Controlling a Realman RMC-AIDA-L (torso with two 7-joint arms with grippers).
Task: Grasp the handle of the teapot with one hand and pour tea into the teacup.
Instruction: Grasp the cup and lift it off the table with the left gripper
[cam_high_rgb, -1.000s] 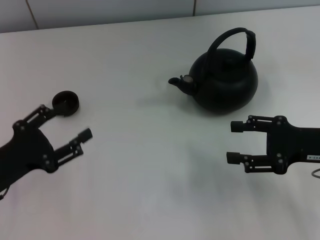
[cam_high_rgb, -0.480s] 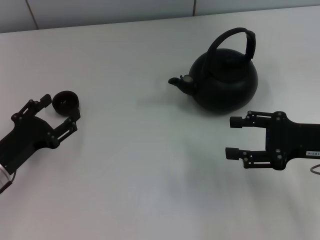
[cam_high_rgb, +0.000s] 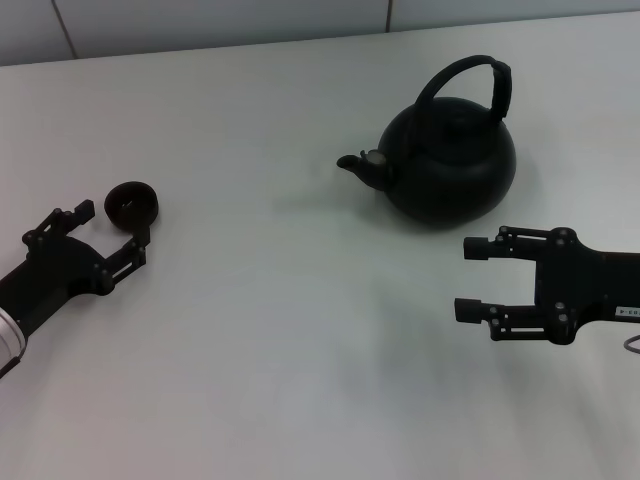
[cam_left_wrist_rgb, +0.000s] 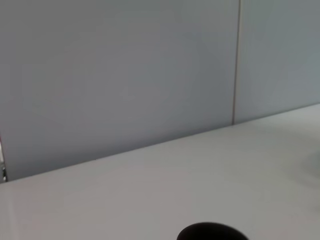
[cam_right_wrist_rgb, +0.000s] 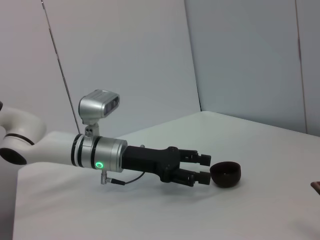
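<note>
My left pincer (cam_high_rgb: 112, 222) lies low near the desk's (cam_high_rgb: 280, 330) left edge, tips just short of the cup (cam_high_rgb: 132, 202), fingers wide apart, holding nothing. The right wrist view shows the same: tips next to the cup (cam_right_wrist_rgb: 225, 173), not around it.

My right pincer (cam_high_rgb: 472, 279) hovers near the right edge, spread wide and empty, fingers pointing left, just in front of the pot (cam_high_rgb: 447, 160).

Pot stands upright toward the far right of the desk, spout (cam_high_rgb: 357, 164) pointing left toward the cup, well apart from it. Arched handle (cam_high_rgb: 470, 80) up, lid on.

Handling, by judgement: the pot looks rigid and likely heavy, more so if filled; its round body is too wide and smooth to clamp. Take hold at the top of the handle arch, centred, so it hangs level and tips predictably. A loose hold would let it swing.

The cup is tiny and light, easily knocked or slid; brace it gently.
</note>
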